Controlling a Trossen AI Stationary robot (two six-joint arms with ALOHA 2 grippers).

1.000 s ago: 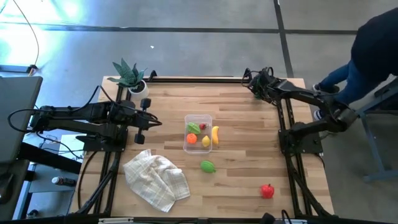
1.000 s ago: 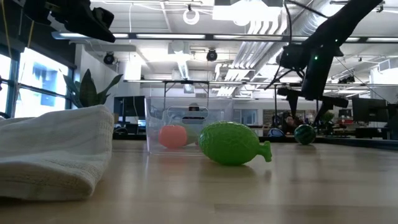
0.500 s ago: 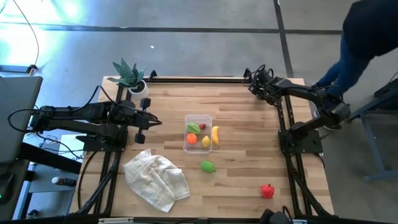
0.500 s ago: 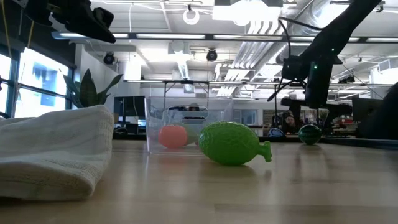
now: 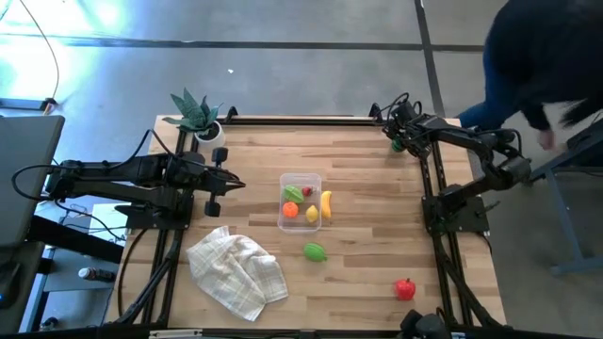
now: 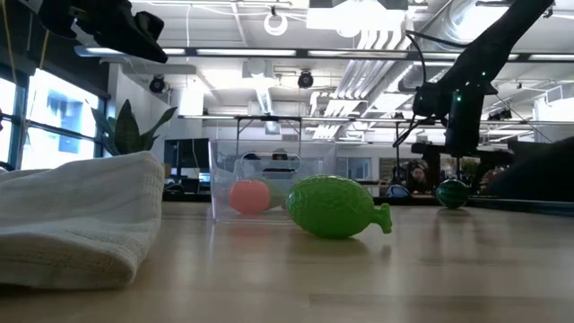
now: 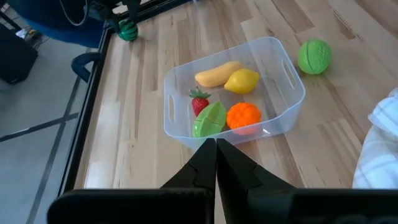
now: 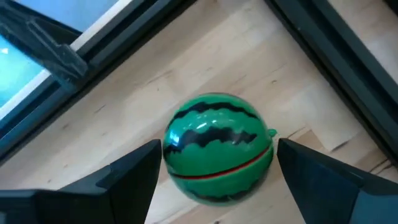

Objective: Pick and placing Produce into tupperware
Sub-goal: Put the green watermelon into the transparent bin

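Note:
A striped green watermelon [image 8: 217, 146] of the produce rests on the wood near the table's far right corner [image 5: 398, 147]. My right gripper [image 8: 217, 171] stands open over it, pointing steeply down, one finger on either side with narrow gaps. The clear tupperware [image 5: 283, 221] sits mid-table and holds a strawberry, a green piece, an orange and a lemon [image 7: 242, 80]. A yellow banana [image 5: 326, 204] lies at the tub's right wall. A green fruit [image 5: 315, 251] and a red one [image 5: 404, 289] lie on the table. My left gripper [image 7: 216, 148] hovers shut, left of the tub.
A checked cloth [image 5: 236, 273] lies crumpled at the near left. A potted spiky plant [image 5: 196, 113] stands at the far left corner. A person in dark clothes [image 5: 546, 56] stands just beyond the table's far right corner. Black frame rails [image 8: 56, 56] run close by the watermelon.
My right gripper has moved toward the table's right edge and down, over the watermelon. In the low view the watermelon has shifted a little toward the right edge too. The person has come closer to the far right corner.

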